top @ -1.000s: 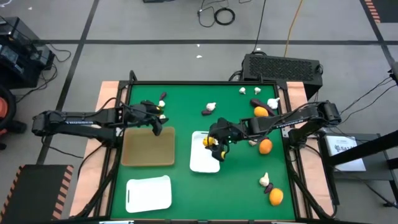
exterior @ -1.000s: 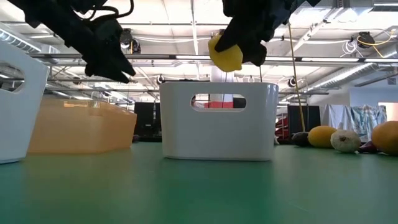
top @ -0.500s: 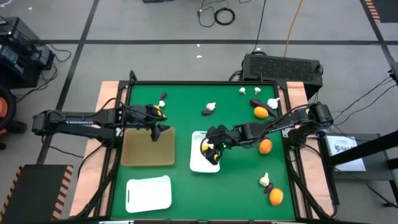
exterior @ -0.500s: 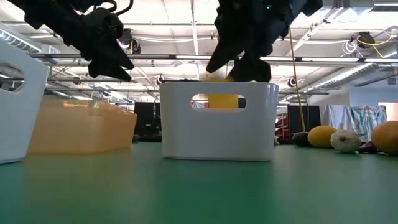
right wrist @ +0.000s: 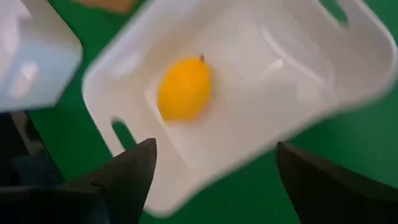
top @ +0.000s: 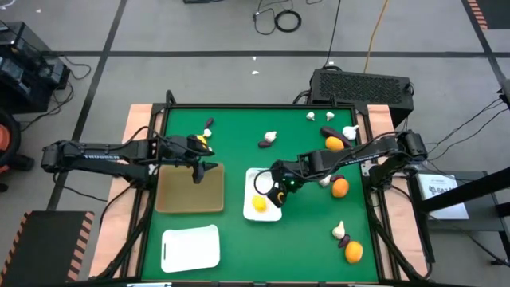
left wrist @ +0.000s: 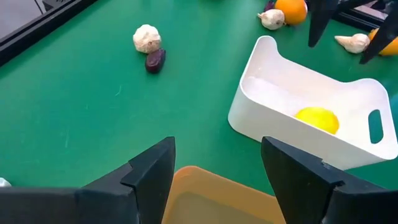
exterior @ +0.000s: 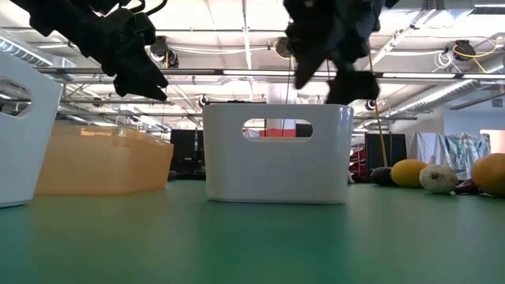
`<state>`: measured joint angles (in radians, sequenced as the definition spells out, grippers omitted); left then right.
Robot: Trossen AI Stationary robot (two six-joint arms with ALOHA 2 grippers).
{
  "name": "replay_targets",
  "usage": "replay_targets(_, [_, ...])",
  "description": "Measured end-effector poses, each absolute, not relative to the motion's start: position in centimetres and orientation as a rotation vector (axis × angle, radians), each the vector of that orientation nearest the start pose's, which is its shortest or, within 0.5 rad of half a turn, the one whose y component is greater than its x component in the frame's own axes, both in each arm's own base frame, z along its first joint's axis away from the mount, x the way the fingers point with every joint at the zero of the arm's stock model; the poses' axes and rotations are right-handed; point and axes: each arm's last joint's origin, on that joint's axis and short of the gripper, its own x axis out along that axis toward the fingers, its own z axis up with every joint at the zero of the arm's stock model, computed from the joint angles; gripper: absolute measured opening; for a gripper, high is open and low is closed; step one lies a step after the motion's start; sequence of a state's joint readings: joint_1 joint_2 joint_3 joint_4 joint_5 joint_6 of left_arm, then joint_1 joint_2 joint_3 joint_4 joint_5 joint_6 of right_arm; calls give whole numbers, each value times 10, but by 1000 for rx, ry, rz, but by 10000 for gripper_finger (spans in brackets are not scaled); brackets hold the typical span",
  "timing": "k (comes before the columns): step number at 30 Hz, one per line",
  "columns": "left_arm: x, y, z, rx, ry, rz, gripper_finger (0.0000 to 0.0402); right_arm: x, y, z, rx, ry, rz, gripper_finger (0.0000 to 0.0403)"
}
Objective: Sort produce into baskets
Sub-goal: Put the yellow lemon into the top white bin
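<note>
my right gripper (top: 275,188) hangs over the white basket (top: 249,209) in the middle of the green table (top: 239,127). its fingers are spread wide and hold nothing. a yellow lemon (top: 259,204) lies inside that basket, near the end closest to the front edge of the table. in my right wrist view the lemon (right wrist: 185,88) sits on the white floor of the basket (right wrist: 298,62), between my two dark fingers (right wrist: 127,171).

my left gripper (top: 201,162) is over the far edge of the tan basket (top: 190,191), toward the left side of the table. its fingers are open too, and empty.

a second white basket (top: 190,248) sits by the front left corner of the table.

more produce lies on the table. an orange (top: 340,187) is just beside my right arm. another orange (top: 353,252) and a garlic bulb (top: 339,231) are near the front right corner. a garlic bulb (top: 271,137) and a dark purple vegetable (top: 263,144) lie close together near the far edge. more garlic (top: 349,131) and an orange fruit (top: 335,143) lie near the far right corner.
</note>
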<state>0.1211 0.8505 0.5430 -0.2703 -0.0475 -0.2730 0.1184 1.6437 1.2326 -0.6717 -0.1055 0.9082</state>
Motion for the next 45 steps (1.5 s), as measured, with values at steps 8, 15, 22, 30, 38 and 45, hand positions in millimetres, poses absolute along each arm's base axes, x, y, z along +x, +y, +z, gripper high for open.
replay_targets(8, [177, 23, 232, -292, 548, 250, 246, 293, 42, 250, 926, 1455, -667, 313])
replay_targets(15, [178, 23, 233, -348, 530, 267, 246, 259, 38, 240, 921, 1716, -949, 313])
replay_targets(22, [179, 24, 236, -446, 482, 295, 246, 222, 28, 216, 981, 1670, -844, 313])
replay_targets(30, [181, 27, 241, -485, 394, 381, 246, 185, 27, 241, 987, 1407, -923, 313])
replay_targets(38, [185, 31, 254, -533, 212, 481, 246, 158, 19, 250, 1048, 1333, -1180, 313])
replay_targets(45, [186, 32, 256, -582, 169, 515, 246, 156, 19, 211, 1122, 1248, -1196, 313])
